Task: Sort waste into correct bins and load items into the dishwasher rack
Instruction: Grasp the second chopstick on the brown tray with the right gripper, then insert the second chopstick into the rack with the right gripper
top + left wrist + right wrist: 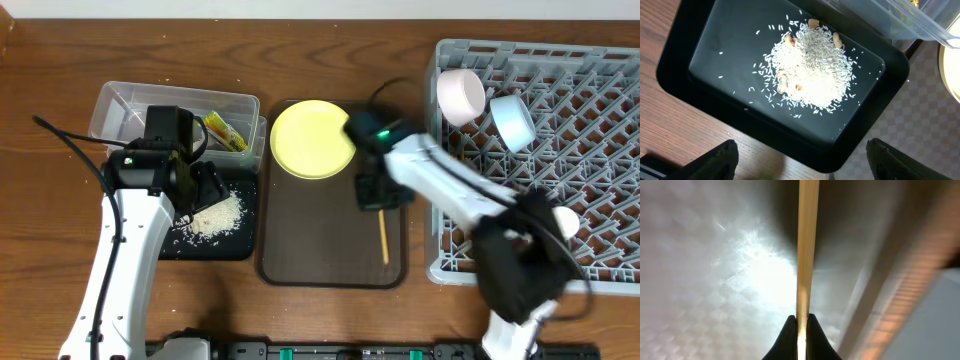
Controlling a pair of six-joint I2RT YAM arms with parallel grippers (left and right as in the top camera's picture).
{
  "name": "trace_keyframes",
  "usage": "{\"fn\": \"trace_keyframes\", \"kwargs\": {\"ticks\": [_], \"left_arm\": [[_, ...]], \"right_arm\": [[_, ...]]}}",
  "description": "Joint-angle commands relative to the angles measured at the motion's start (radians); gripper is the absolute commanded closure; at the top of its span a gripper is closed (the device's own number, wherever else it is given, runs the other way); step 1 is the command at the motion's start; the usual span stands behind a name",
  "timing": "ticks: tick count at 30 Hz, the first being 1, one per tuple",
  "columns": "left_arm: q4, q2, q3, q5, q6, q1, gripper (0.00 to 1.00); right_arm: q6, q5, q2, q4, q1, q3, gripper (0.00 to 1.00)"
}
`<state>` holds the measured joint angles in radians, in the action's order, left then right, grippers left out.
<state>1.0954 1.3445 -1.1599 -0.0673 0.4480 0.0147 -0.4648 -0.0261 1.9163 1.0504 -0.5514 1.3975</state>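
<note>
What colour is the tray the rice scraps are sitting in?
The tray is glossy black; the left wrist view shows it best.

No legible text or numbers anywhere, print on the snack wrapper [226,132] too small to read

A wooden bench [330,320] fills the overhead view from edge to edge. It is a warm reddish-brown, evenly lit, with long grain running left to right. A dark rail [330,350] lies along its near edge. In the right wrist view, a bright patch of light glares off a textured brown serving tray [715,305].
</note>
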Motion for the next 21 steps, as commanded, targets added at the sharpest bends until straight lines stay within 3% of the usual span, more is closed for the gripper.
{"fn": "trace_keyframes", "kwargs": {"ticks": [1, 9, 21], "left_arm": [[0.003, 0.0, -0.002, -0.02, 0.006, -0.005, 0.15], [0.002, 0.0, -0.002, -0.02, 0.006, -0.005, 0.15], [-0.001, 0.0, -0.002, -0.02, 0.006, -0.005, 0.15]], "right_arm": [[0.182, -0.018, -0.165, 0.005, 0.081, 0.009, 0.99], [0.414, -0.016, -0.385, 0.094, 0.299, 0.009, 0.99], [0.516, 0.0, -0.34, 0.155, 0.534, 0.001, 0.99]]}}
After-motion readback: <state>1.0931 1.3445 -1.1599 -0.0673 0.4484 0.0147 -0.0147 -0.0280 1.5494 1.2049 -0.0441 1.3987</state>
